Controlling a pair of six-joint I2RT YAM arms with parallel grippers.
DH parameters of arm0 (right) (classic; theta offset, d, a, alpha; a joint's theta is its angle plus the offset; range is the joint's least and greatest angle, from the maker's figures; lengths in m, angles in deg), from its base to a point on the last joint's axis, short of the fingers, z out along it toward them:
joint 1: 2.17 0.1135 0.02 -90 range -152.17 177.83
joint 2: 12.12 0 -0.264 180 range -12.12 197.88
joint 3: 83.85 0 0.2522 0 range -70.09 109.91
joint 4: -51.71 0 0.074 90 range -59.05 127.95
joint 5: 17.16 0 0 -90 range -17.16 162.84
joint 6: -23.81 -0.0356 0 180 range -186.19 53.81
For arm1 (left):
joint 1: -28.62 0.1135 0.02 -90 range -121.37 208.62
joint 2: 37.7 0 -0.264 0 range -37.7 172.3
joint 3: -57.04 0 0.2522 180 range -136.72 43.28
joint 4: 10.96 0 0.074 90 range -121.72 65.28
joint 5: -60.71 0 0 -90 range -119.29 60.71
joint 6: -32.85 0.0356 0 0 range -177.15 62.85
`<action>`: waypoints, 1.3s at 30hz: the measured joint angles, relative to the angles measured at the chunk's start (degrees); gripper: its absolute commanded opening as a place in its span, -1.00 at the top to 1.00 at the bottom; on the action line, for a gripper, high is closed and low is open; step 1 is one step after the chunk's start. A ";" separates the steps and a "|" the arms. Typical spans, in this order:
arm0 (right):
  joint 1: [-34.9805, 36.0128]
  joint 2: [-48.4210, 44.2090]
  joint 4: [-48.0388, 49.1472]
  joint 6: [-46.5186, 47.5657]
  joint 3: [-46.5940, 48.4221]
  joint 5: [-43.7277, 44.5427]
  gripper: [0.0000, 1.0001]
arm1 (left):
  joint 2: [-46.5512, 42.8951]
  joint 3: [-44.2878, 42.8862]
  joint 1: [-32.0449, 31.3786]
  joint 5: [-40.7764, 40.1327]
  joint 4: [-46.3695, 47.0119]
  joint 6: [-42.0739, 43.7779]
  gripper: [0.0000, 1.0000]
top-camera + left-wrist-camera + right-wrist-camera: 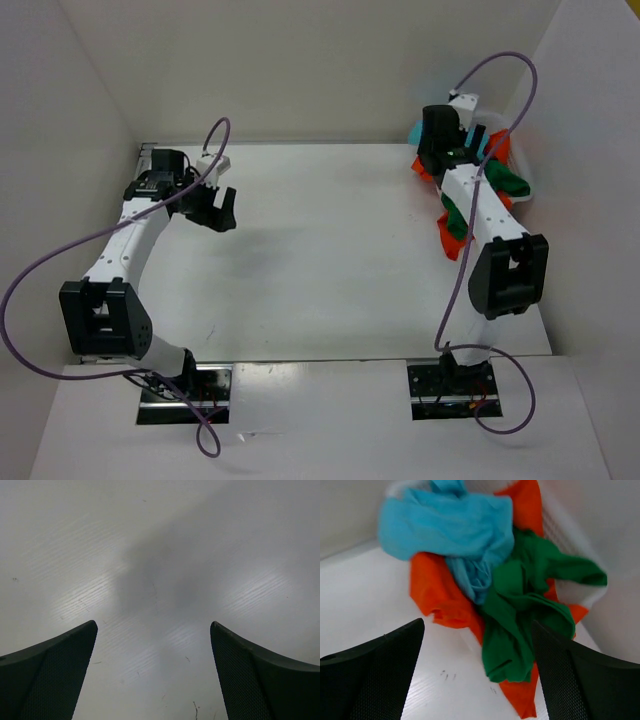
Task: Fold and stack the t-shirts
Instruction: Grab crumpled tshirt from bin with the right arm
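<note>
green, turquoise, orange t-shirts [520, 595] heaped below wide right claw [477, 624]; left claw [153, 625] wide.

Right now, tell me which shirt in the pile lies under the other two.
The orange shirt: it lies beneath the blue shirt and the green shirt, poking out around both.

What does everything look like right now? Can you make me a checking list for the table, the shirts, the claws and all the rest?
Surface: white table, a few small dark marks.
Job's things: turquoise t-shirt, orange-red t-shirt and green t-shirt crumpled in one heap at the far right corner, none folded.
Clutter: white mesh basket under the heap.
Claws: left claw open over the table; right claw open above the heap, holding nothing.
Cables: purple cables loop off both arms.
Surroundings: white walls around the table.
</note>
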 measured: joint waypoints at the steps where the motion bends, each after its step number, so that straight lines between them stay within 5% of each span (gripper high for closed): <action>1: -2.34 1.64 -2.47 -2.82 0.52 -0.68 -0.81 | -0.04 0.17 0.04 0.35 -0.26 -0.02 -1.00; 7: -13.46 5.70 -12.81 -12.92 -1.38 -2.43 -0.92 | -0.98 2.01 0.04 1.36 -0.37 0.04 -1.00; 18: -14.29 4.28 -14.01 -16.76 -5.73 0.42 -0.93 | -1.29 3.26 0.04 3.04 -0.33 0.04 -1.00; 21: -15.50 4.57 -13.92 -16.98 -5.75 0.59 -0.62 | -1.31 3.26 0.04 3.26 -0.35 0.04 -1.00; 25: -16.13 5.14 -13.73 -16.76 -5.73 0.55 0.32 | -1.31 3.26 0.04 3.56 -0.35 0.02 -1.00; 26: -16.11 5.18 -13.64 -16.68 -5.70 0.44 0.68 | -1.33 3.26 0.04 3.72 -0.33 0.04 -1.00; 28: -16.11 5.20 -13.55 -16.57 -5.68 0.46 1.00 | -1.40 3.26 0.04 3.98 -0.35 0.02 -1.00; 39: -11.45 2.56 -12.00 -15.41 -5.42 3.32 1.00 | -1.79 3.26 0.04 4.57 -0.35 0.02 -1.00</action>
